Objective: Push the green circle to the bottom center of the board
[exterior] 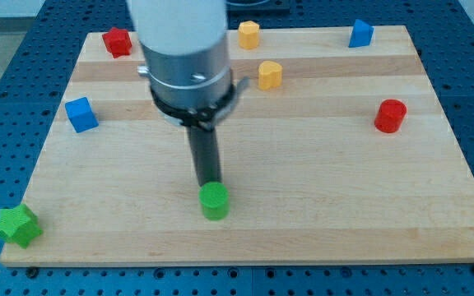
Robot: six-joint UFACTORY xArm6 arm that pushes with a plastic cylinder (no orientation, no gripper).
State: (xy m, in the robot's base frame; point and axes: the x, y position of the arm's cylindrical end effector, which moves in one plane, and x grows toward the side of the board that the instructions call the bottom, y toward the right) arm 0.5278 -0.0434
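Observation:
The green circle (214, 201) is a short green cylinder standing on the wooden board (319, 205), low in the view and a little left of centre. My tip (209, 182) is at the lower end of the dark rod, right at the circle's top edge and seemingly touching it from the view's top side. The arm's grey and white body rises above it and hides part of the board's top middle.
A green star (17, 225) sits at the bottom left corner. A blue cube (81, 113) is at the left, a red star (118, 41) top left. Two yellow blocks (248, 34) (270, 75) are top centre, a blue block (360, 34) top right, a red cylinder (391, 116) right.

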